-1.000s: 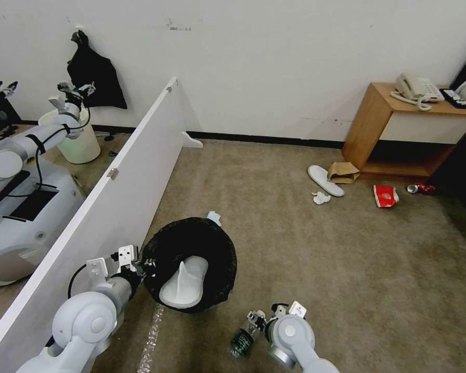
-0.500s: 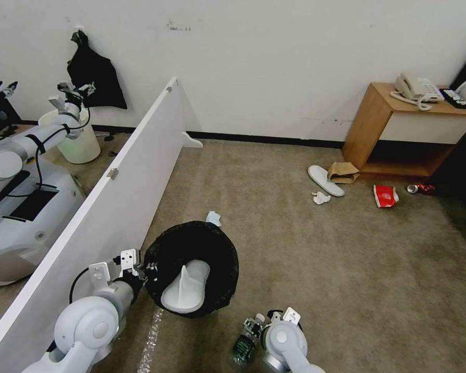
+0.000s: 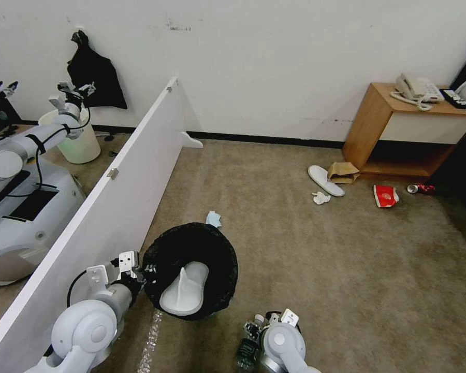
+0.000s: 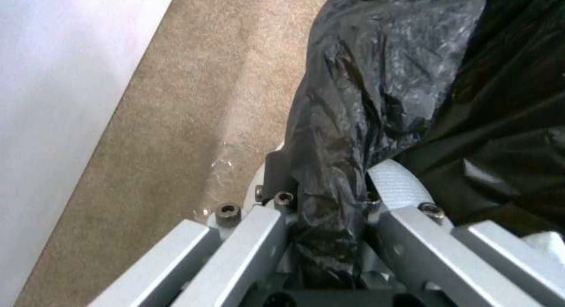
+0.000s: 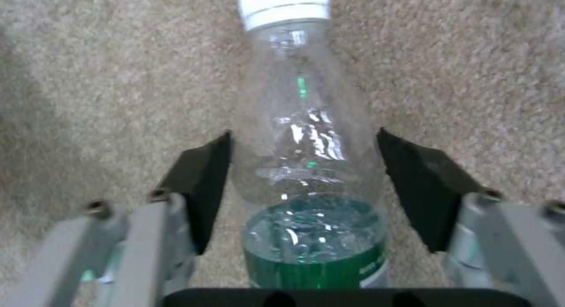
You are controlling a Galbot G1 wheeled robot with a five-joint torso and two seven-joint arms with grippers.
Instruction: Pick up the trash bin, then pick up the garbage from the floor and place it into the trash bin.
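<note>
Nearest to the robot, low in the head view, the right gripper (image 3: 255,331) is closing around a clear bottle with a green label (image 3: 246,348) over the carpet (image 3: 316,269). In the right wrist view the two dark pads (image 5: 203,183) are closing in on both sides of the bottle (image 5: 306,166), whose white cap points away from the wrist. The bottle is just to the right and nearer than the trash bin (image 3: 191,269).

The left gripper (image 3: 146,270) is at the left rim of the trash bin. In the left wrist view its fingers (image 4: 276,201) pinch the rim together with the crinkled black bag (image 4: 377,91) folded over it. Inside the bin lies a white slipper (image 3: 184,289).

Just behind the bin a light-blue tissue (image 3: 213,218) lies on the carpet. To the left stands a long white board (image 3: 114,191).

Far to the right, near a wooden cabinet (image 3: 398,134), lie another white slipper (image 3: 325,180), a white tissue (image 3: 321,197), a brown paper bag (image 3: 343,171), a red cup (image 3: 385,196) and a red can (image 3: 421,188).
</note>
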